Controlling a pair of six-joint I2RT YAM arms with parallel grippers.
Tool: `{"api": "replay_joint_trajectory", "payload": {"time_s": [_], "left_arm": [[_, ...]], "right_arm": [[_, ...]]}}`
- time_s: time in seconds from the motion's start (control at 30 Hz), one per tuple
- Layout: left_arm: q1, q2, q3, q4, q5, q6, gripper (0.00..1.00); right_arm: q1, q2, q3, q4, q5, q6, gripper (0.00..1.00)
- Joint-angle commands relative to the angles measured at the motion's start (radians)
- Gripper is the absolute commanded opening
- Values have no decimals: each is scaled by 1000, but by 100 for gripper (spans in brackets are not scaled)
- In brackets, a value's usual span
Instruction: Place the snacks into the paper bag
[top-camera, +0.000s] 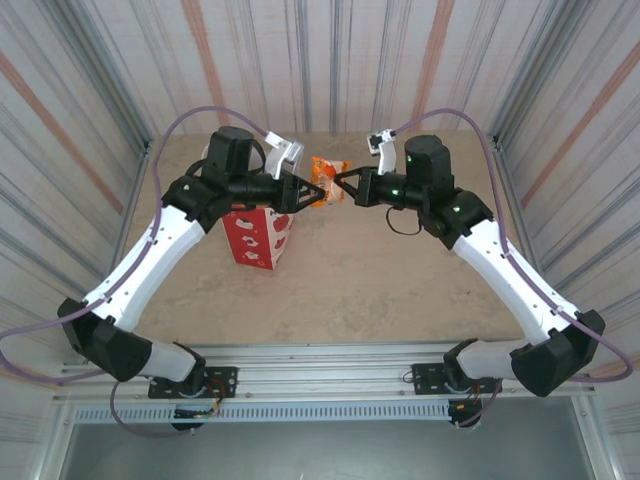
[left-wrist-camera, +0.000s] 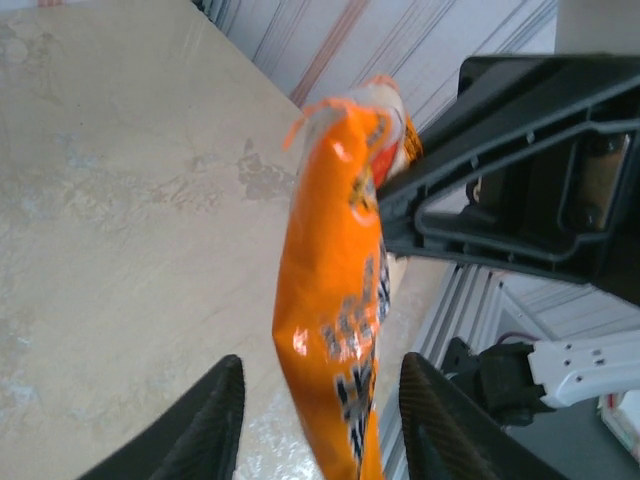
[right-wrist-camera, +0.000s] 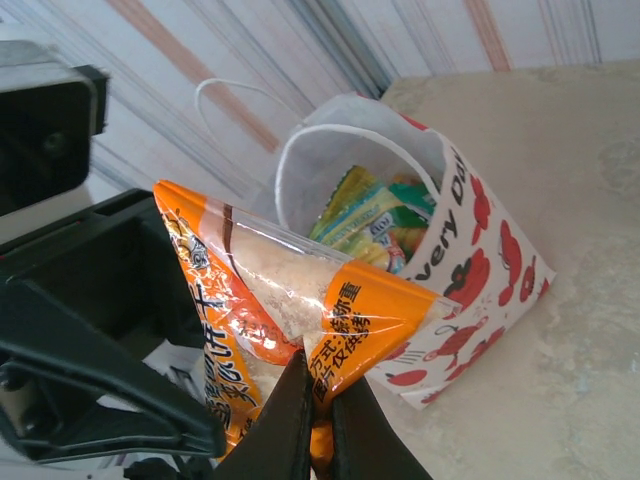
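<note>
While your right hand (right-wrist-camera: 318, 405) pinches a corner of the orange packet (right-wrist-camera: 300, 290) between fingers pressed close together, the packet hangs in the air over the far middle of the table (top-camera: 400, 280), just off the far right side of the paper bag (top-camera: 258, 240). Your left hand (left-wrist-camera: 320, 370) is spread, one finger on either side of the packet with a gap showing at each. The bag stands on the table under your left arm, mouth open, with green-yellow packets (right-wrist-camera: 365, 215) inside it.

Bright even light; glare on the orange packet (left-wrist-camera: 335, 300).
</note>
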Motion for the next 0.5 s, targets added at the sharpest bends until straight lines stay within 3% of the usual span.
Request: {"api": "replay_joint_trajectory", "payload": {"time_s": [0.0,0.1,0.2,0.33,0.47], "left_arm": [[-7,13,41,49,43,-11,35],[-6,5,42,54,41,-2,18],[-2,-15,49,40,12,21,8],[49,-42,72,1,-30,14,4],[118,-79,131,-78,-106,54,4]], "right_arm": [[14,15,35,48,-29,17,4],[16,24,37,46,-30,17,4],[16,22,38,41,-25,12,9],[11,3,38,16,27,-2,39],[-26,-34,-1,5,63,9,51]]}}
